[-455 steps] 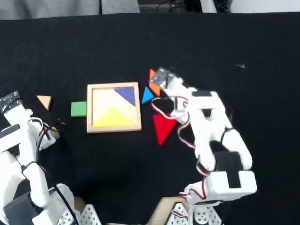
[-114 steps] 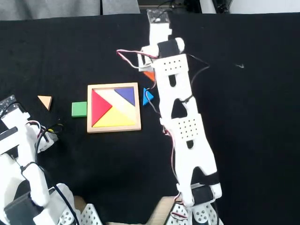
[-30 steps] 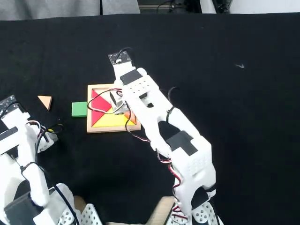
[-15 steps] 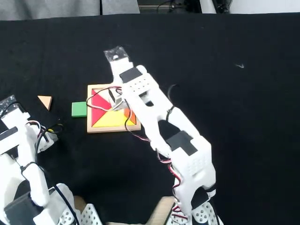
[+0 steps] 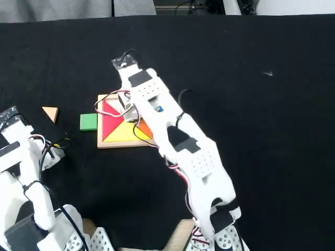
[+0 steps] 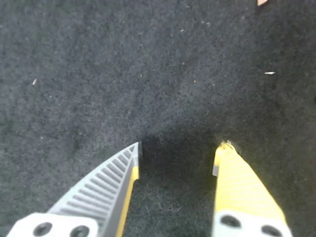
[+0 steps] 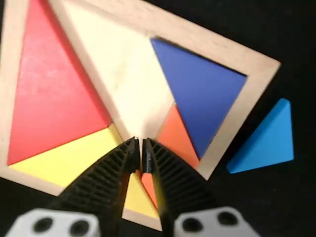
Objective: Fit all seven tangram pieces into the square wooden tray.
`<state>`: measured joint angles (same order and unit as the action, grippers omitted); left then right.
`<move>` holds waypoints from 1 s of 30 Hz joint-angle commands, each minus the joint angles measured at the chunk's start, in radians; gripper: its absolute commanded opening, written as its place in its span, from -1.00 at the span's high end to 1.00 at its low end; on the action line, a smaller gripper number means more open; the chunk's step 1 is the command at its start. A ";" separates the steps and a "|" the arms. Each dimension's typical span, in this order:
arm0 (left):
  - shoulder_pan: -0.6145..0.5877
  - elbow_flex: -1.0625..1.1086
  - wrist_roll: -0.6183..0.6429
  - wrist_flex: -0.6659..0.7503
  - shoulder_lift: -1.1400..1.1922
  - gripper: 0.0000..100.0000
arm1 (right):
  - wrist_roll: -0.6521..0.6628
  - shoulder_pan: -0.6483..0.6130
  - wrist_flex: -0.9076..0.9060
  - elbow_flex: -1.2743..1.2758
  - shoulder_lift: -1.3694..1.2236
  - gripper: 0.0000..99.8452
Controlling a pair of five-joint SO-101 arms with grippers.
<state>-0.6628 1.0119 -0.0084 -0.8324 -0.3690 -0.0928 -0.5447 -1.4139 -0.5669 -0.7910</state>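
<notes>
The orange parallelogram (image 7: pixel 178 133) lay inside the square wooden tray (image 7: pixel 234 118), lower centre of the right wrist frame, one edge against the dark blue piece (image 7: pixel 202 94). We judged it in but not yet squared home. The right arm's jaws were clenched on nothing, tips poised where orange met the yellow triangle (image 7: pixel 64 160). To finish well, we thought it best to nudge the orange lightly toward the rim with clenched tips, without riding onto the yellow. The light blue triangle (image 7: pixel 264 140) waited just outside the rim at right. In the high view, a green square (image 5: pixel 88 122) and tan triangle (image 5: pixel 50 113) lay left of the tray on the desk (image 5: pixel 261 130). The left arm's jaws hung released over the desk.
</notes>
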 commanded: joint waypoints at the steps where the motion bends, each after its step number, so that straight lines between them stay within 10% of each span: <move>1: -0.002 -0.010 0.008 0.012 -0.026 0.51 | 0.005 0.021 -0.077 -0.085 0.008 0.96; 17: -0.028 -0.013 0.002 0.005 -0.038 0.51 | 0.034 -0.040 -0.066 0.194 0.461 0.98; 30: -0.424 -0.015 -0.273 -0.218 -0.534 0.52 | 0.084 -0.218 0.261 0.679 0.782 0.97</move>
<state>-0.9544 1.0119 -0.1849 -0.9689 -0.7188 -0.0468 -0.7334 -1.1868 0.1327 -0.0606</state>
